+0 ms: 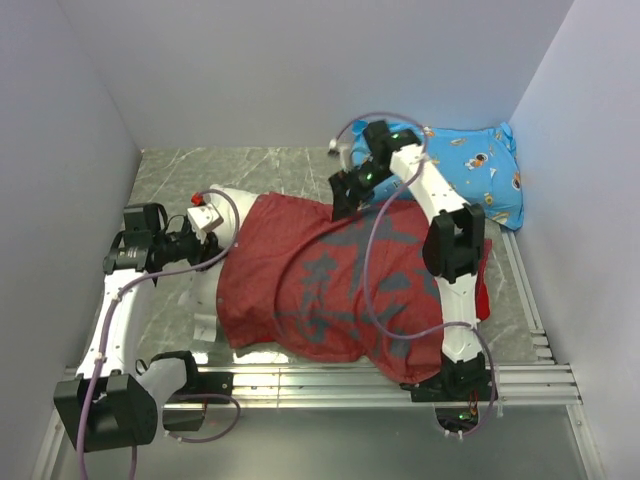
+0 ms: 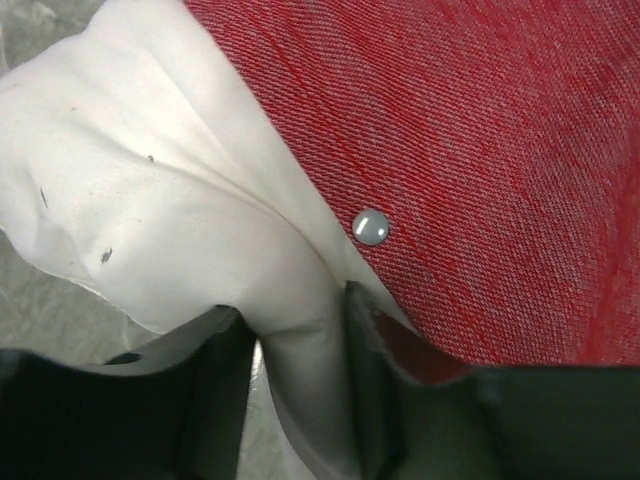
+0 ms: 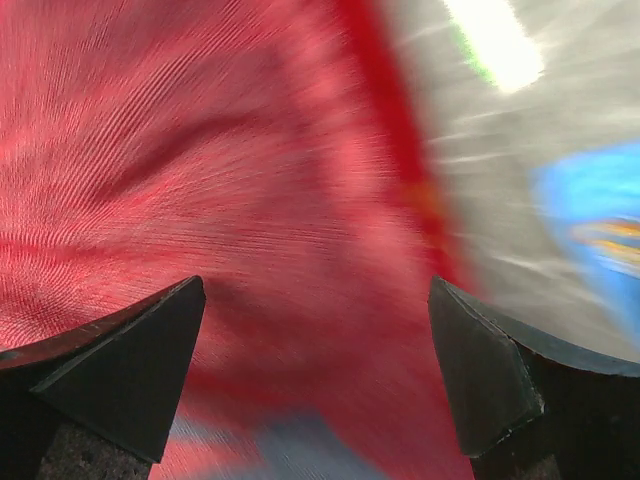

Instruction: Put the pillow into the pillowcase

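The red pillowcase (image 1: 330,280), dull red with dark grey markings, lies spread over most of the white pillow (image 1: 228,200), which sticks out at its left end. My left gripper (image 1: 207,222) is at that end. In the left wrist view a fold of the pillow (image 2: 150,180) runs between the parted jaws of my left gripper (image 2: 297,330), with a slit of daylight beside the left finger. The pillowcase hem (image 2: 480,150), with a silver snap (image 2: 370,227), rests on the right finger. My right gripper (image 1: 345,198) hovers wide open over the pillowcase's far edge, red cloth (image 3: 200,150) below the gripper (image 3: 315,300), blurred.
A blue cartoon-print pillow (image 1: 480,170) lies at the back right corner, just behind the right arm, and shows as a blue patch (image 3: 590,200) in the right wrist view. Aluminium rails (image 1: 330,385) run along the near edge. White walls close in on three sides of the marbled table (image 1: 200,170).
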`<state>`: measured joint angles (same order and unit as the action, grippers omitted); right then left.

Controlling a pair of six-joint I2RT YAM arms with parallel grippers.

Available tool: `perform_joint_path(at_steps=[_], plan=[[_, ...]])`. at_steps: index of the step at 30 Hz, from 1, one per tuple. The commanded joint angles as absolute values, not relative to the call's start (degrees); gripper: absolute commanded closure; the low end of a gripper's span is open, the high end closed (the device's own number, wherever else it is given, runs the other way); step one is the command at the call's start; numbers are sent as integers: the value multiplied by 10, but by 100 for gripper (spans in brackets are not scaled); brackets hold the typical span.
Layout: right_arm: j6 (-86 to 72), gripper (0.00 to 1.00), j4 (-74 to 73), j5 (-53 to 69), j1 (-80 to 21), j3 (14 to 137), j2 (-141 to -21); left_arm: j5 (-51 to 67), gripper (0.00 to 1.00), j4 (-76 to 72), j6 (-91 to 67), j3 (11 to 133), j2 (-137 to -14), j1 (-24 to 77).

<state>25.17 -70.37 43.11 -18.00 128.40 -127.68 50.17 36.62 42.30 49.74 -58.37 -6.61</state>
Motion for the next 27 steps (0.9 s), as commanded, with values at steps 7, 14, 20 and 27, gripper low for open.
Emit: perform_joint_path(at_steps=[7, 14, 20, 27], plan=[[388, 7, -828, 557, -257, 1075, -1185, 490, 41, 221, 241, 509, -601, -60], [314, 100, -827, 594, -228, 1277, -1212, 437, 36, 127, 101, 544, -631, -95], [281, 100, -724, 500, -214, 1441, -1131, 428, 24, 122, -48, 689, -716, -177], [483, 100, -550, 323, -351, 1114, -882, 577, 10, 174, -57, 895, -788, -227]])
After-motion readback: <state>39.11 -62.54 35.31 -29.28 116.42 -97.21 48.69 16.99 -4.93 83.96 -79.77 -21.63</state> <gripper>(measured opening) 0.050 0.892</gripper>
